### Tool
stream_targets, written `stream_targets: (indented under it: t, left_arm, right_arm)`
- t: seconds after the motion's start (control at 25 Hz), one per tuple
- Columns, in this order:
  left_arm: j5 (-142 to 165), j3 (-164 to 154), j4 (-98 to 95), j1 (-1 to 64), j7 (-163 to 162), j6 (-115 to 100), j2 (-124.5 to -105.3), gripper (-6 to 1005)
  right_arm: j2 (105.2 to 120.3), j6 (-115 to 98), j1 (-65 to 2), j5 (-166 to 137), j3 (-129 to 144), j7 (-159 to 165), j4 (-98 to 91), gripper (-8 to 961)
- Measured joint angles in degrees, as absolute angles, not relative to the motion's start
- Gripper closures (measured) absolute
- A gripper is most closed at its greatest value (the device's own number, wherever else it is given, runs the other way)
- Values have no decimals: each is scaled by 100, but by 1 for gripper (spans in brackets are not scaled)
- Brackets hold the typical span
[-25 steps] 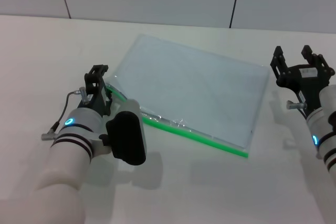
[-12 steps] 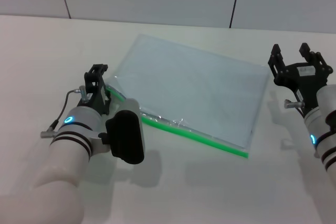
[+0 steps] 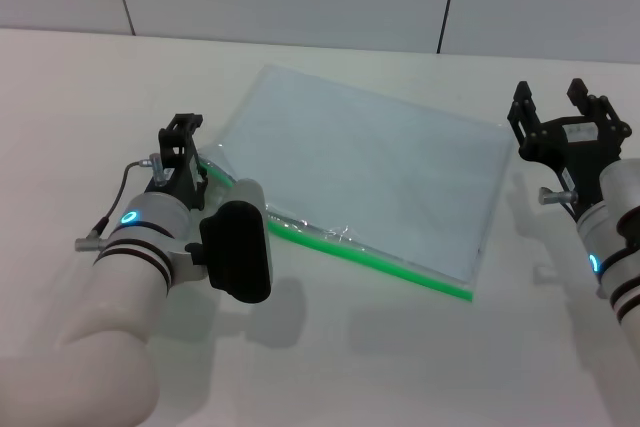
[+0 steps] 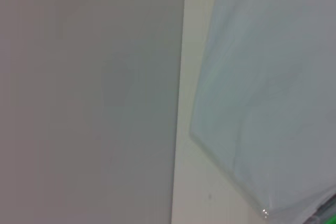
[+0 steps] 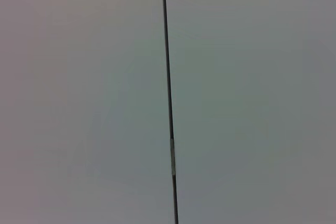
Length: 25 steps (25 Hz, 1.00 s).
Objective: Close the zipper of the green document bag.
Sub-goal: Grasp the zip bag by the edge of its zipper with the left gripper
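Approach step, I judge: my left gripper (image 3: pixel 186 147) sits at the zipper's (image 3: pixel 370 256) left end, part open, not gripping. Green document bag (image 3: pixel 360 172) lies flat mid-table. Right gripper (image 3: pixel 560 107) hovers released beside its right edge. Next: pinch the slider.

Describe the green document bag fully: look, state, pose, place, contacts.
The green document bag is a flat rectangle of translucent pale blue-grey plastic lying askew on the white table. Its bright green zipper edges the near long side. The left gripper sits at its left corner, contact unclear; the right gripper is open, apart.
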State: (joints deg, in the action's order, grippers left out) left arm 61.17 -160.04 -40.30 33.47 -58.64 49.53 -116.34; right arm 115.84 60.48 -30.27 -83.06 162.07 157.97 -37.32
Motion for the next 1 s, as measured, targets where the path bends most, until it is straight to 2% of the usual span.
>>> stream_targets:
  t: [1.0]
  left_arm:
    - [6162, -16063, -3867, 3487, -5839, 4516, -11636, 473]
  right_arm:
    - [11583, 6047, -3041, -8305, 16206, 15793, -3726, 318]
